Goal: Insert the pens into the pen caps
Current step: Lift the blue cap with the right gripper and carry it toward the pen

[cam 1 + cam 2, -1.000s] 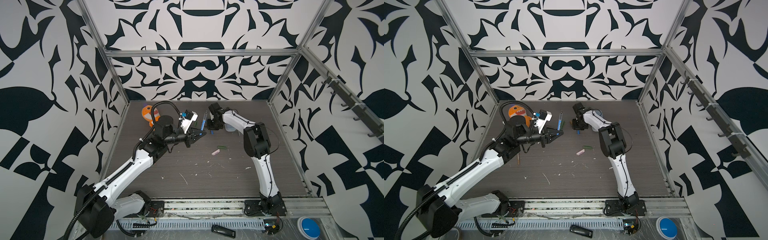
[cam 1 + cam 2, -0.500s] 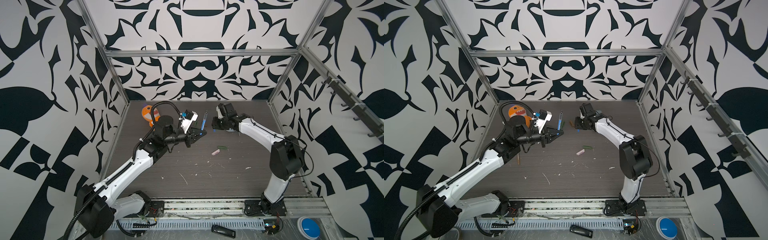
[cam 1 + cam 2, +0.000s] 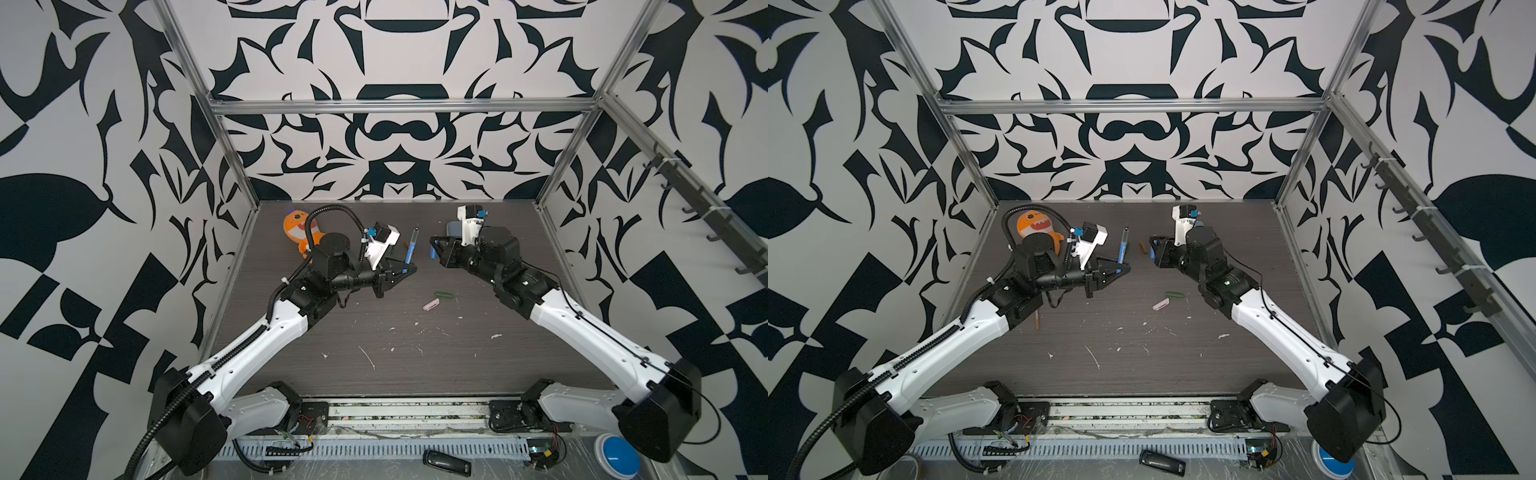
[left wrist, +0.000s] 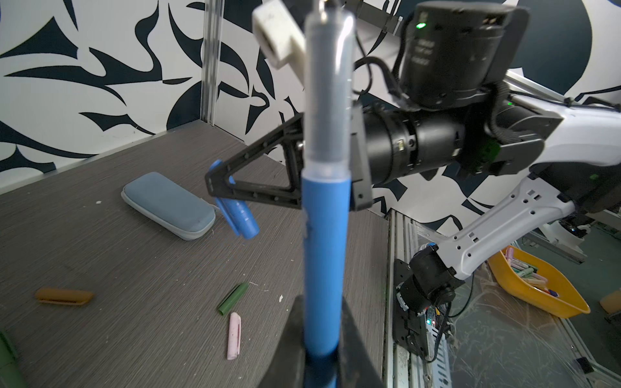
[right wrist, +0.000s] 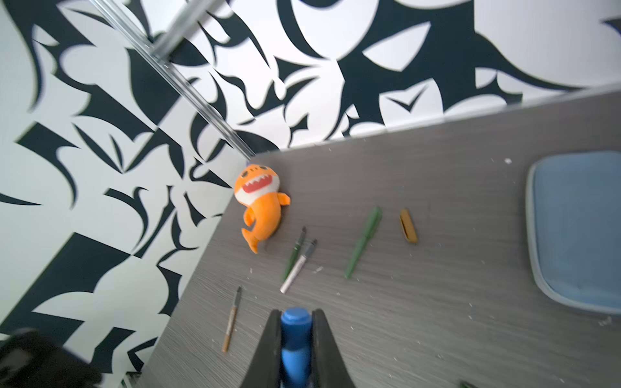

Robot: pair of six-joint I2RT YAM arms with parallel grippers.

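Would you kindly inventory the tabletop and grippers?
toy shark: one, orange, far left corner
blue pen: one, blue, left gripper
blue cap: one, blue, right gripper
green pens: two, green, table near toy shark
white pen: one, white, beside green pen
brown pen: one, brown, under left arm
green cap: one, green, table centre
pink cap: one, pink, beside green cap
brown cap: one, brown, far table
case: one, blue, behind right arm
flecks: many, white, across table
left gripper: one, black, gripping blue pen
right gripper: one, black, gripping blue cap

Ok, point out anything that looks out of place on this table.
An orange shark plush lies in the far left corner, a toy with no part in the job. White flecks litter the table like debris.
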